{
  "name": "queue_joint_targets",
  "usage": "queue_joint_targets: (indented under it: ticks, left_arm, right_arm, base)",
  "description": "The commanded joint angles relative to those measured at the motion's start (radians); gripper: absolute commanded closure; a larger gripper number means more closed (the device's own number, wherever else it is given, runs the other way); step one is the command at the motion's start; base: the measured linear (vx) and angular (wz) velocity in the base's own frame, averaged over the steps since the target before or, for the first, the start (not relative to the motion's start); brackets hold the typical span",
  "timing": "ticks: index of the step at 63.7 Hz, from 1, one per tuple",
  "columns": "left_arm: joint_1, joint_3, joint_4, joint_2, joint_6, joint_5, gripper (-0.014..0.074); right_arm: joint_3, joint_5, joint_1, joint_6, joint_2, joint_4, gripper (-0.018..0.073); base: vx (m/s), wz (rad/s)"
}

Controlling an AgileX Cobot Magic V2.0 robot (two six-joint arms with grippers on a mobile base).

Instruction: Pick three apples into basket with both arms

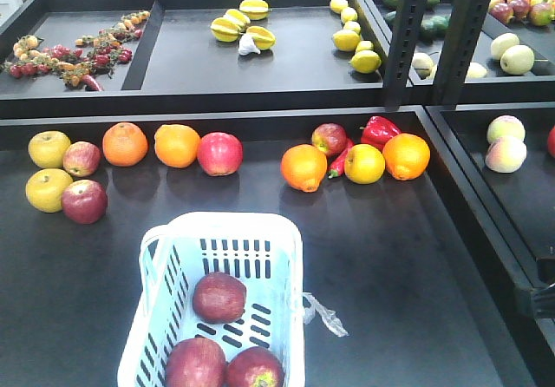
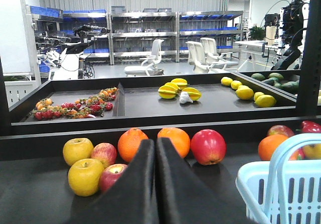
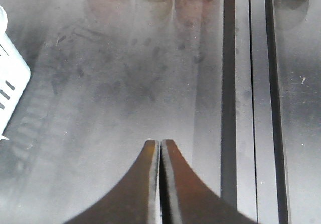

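Three dark maroon apples lie inside the pale blue-white basket (image 1: 234, 223): one (image 1: 219, 297) in the middle and two (image 1: 195, 363) (image 1: 254, 368) at the near end. The basket stands at the front of the dark table; its rim and hoop handle (image 2: 279, 159) show at the right of the left wrist view, and a corner (image 3: 12, 78) shows at the left edge of the right wrist view. My left gripper (image 2: 155, 140) is shut and empty, level with the table, left of the basket. Over bare table right of the basket, my right gripper (image 3: 160, 141) is shut and empty.
Behind the basket runs a row of fruit: yellow apples (image 1: 48, 148), a red apple (image 1: 84, 201), oranges (image 1: 177, 145), a red pepper (image 1: 378, 131). Clear film (image 1: 326, 314) trails from the basket's right side. Black posts (image 1: 408, 36) and a raised divider (image 3: 243, 83) stand to the right.
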Motion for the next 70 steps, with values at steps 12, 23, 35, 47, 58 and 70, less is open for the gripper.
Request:
queue_joint_targets:
  ticks: [12,23,35,47,58,70]
  left_arm:
    - [0.005,0.023,-0.007,-0.015,-0.009,-0.07,0.0603]
    - [0.005,0.023,-0.007,-0.015,-0.009,-0.07,0.0603]
    - [0.005,0.023,-0.007,-0.015,-0.009,-0.07,0.0603]
    - [0.005,0.023,-0.007,-0.015,-0.009,-0.07,0.0603]
    - [0.005,0.023,-0.007,-0.015,-0.009,-0.07,0.0603]
    - [0.005,0.023,-0.007,-0.015,-0.009,-0.07,0.0603]
  right_arm:
    - [-0.026,-0.048,-0.007,-0.001,-0.008,0.002,0.0568]
    - [-0.026,-0.048,-0.007,-0.001,-0.008,0.002,0.0568]
    - [-0.026,-0.05,-0.007,-0.002,-0.022,-0.005,0.0568]
    - [0.03,-0.15,-0.007,0.041,-0.12,-0.007,0.0568]
    - [0.217,-0.393,-0.007,0.12,-0.268,-0.007,0.0568]
    - [0.431,-0.573,-0.007,0.161,-0.472,-0.033,0.0568]
  base:
    - [0.0,0.0]
    - [0.0,0.0]
    - [0.0,0.0]
    - [0.0,0.0]
    - [0.0,0.0]
    - [0.0,0.0]
